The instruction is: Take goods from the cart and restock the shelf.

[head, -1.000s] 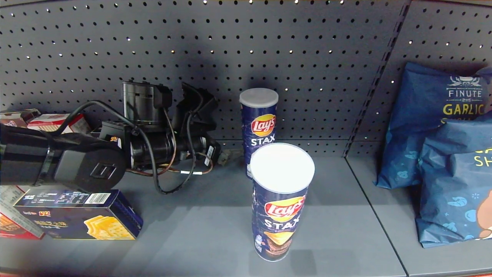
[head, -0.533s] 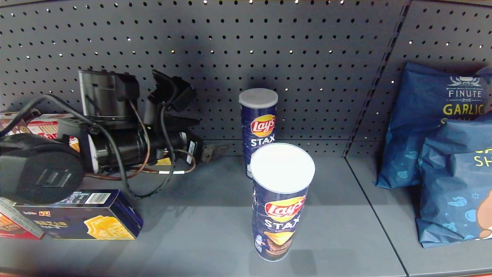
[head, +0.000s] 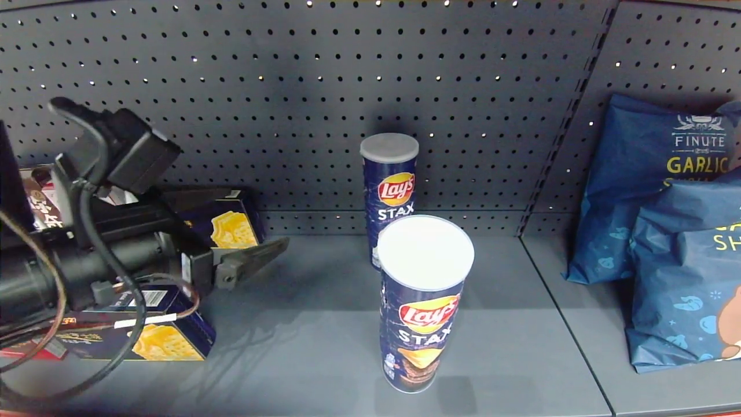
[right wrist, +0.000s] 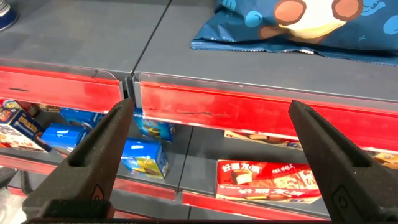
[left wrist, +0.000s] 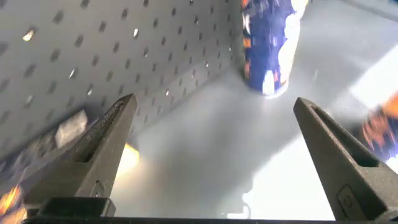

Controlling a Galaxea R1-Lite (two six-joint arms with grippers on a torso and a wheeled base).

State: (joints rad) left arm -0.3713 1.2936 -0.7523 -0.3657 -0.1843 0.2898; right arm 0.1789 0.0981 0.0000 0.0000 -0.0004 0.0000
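Evidently the left gripper (left wrist: 214, 102), fingers wide apart & empty, had pulled back leftward along the shelf (head: 312, 341), leaving a blue cracker box (head: 227, 220) vs. the back wall. One item restocked, next fetch prob. due. Right gripper (right wrist: 208, 109) was also spread, empty.

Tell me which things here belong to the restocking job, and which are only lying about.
Job, likely: left gripper, open; back box of crackers just beyond it; shelf.
Lying about: rear can; front can; chip bags; front box.
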